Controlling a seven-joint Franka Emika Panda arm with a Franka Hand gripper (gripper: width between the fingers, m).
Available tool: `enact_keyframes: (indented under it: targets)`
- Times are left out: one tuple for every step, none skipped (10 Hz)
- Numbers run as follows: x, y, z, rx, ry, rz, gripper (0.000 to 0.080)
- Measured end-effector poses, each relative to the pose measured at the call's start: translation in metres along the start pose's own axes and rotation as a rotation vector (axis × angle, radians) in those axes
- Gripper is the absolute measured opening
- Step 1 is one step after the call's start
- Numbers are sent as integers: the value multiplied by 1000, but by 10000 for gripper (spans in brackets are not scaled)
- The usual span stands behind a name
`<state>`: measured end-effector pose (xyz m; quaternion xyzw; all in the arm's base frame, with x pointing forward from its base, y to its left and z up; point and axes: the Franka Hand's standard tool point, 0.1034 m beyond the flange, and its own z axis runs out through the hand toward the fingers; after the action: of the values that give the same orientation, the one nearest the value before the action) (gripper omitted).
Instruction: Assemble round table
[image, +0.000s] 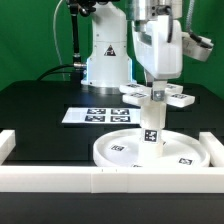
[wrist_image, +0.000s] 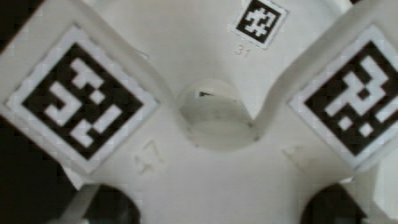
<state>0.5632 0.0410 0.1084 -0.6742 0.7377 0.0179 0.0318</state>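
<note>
the round disc (image: 110, 155) lies by the worktop's front edge, the leg (image: 151, 126) upright at its middle. the cross-shaped foot (image: 178, 98) sits atop the leg, axis vertical, straight beneath the gripper (image: 159, 90); whether it grips the foot i cannot tell.

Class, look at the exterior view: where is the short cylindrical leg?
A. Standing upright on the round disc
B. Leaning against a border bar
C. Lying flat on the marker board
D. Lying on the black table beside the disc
A: the cylindrical leg stands upright on the round disc, with the cross-shaped foot at its top.
</note>
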Motion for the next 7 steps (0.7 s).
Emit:
enact_keyframes:
  targets:
    - [0, 1, 0, -12, 2, 79, 442]
    - [0, 1, 0, -12, 4, 154, 442]
    - [1, 1, 0, -18, 4, 179, 442]
    - [1, 1, -1, -43, -9, 208, 442]
    - [1, -1, -1, -35, -16, 242, 442]
    - [-1, -1, 0, -35, -20, 247, 520]
    - [-2, -2, -2, -32, -28, 208, 520]
